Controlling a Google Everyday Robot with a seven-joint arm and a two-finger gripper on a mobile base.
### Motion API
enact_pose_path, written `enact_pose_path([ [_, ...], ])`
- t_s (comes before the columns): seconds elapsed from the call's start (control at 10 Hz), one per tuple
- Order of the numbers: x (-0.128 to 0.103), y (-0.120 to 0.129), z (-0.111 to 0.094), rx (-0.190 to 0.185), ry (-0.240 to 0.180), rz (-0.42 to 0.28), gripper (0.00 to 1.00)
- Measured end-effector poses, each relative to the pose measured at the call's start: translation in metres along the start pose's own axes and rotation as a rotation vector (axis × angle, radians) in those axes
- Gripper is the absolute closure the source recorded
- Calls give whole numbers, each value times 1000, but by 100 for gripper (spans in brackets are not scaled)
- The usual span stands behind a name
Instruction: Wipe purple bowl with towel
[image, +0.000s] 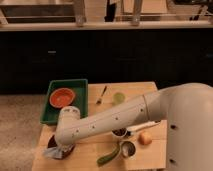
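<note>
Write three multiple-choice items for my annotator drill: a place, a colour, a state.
1. The orange bowl lies: A in the tray; B on the floor; C on a shelf.
2. The tray is: A red; B green; C white.
3. The gripper is: A raised over the tray; B out of view; C low at the towel by the purple bowl.
Key: 1 A, it sits within the tray's walls; 2 B, its rim is green; 3 C, it meets the towel at the bowl.
</note>
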Motion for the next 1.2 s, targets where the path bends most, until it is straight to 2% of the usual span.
enact_pose_path([
  [0.3,28,-11,-5,8,9,27,99],
  [0.5,46,-28,-2,3,4,21,99],
  [0.6,47,-39,2,-1,-4,7,99],
  [0.9,31,-68,19,-21,-35,-63,99],
  [1.2,5,-79,30,-45,-58,-145,99],
])
